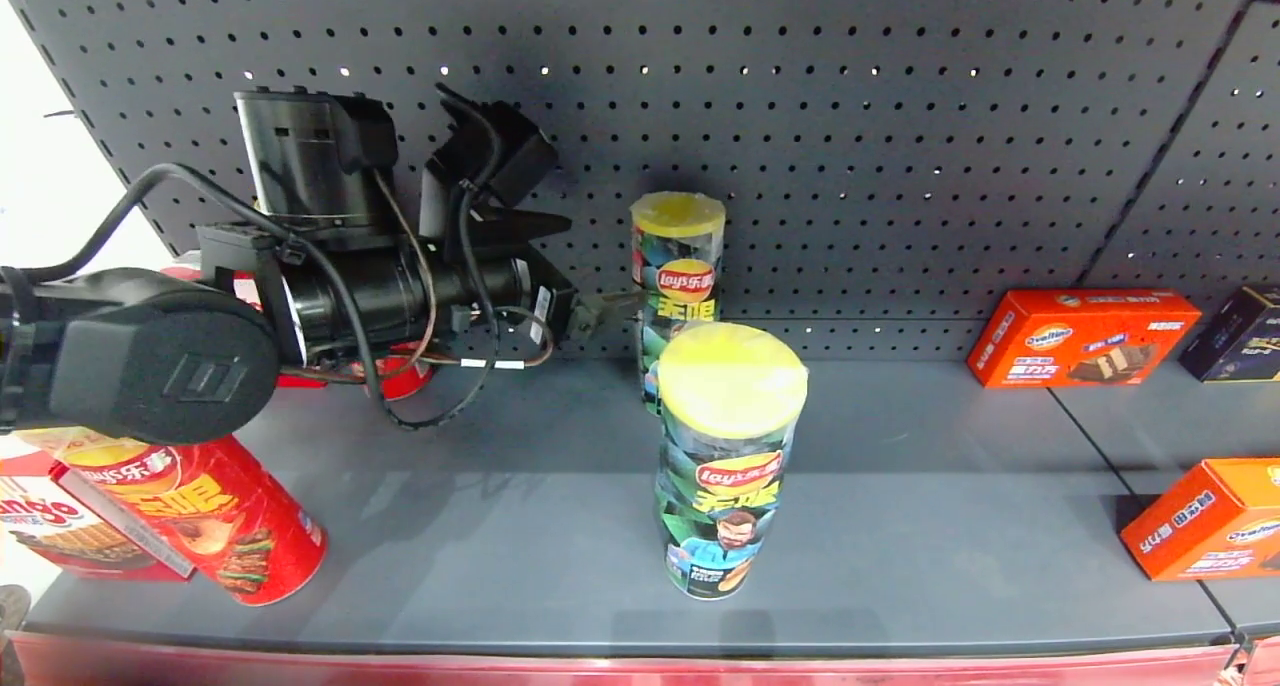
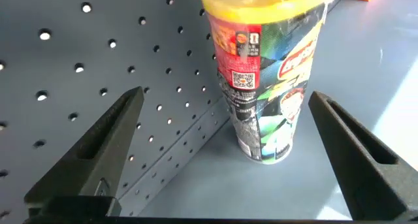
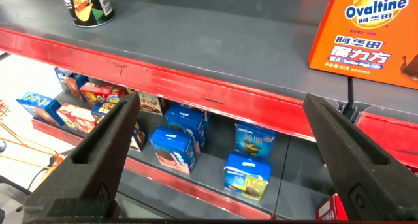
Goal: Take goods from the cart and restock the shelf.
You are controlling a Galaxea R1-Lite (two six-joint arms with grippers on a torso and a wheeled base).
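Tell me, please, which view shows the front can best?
Head view: the front can stands whole, lid to base. Right wrist view catches its base; left wrist view has the rear can instead.

Shop aisle, snack section: grey metal shelf [image 1: 500, 526] with perforated pegboard back [image 1: 800, 116] and red front edge strip [image 3: 215, 93], stocked with chip cans [image 1: 728, 456], orange boxes [image 1: 1080, 334], and facing rows of blue biscuit boxes [image 3: 175, 147] on the lower tier [image 3: 290, 185].
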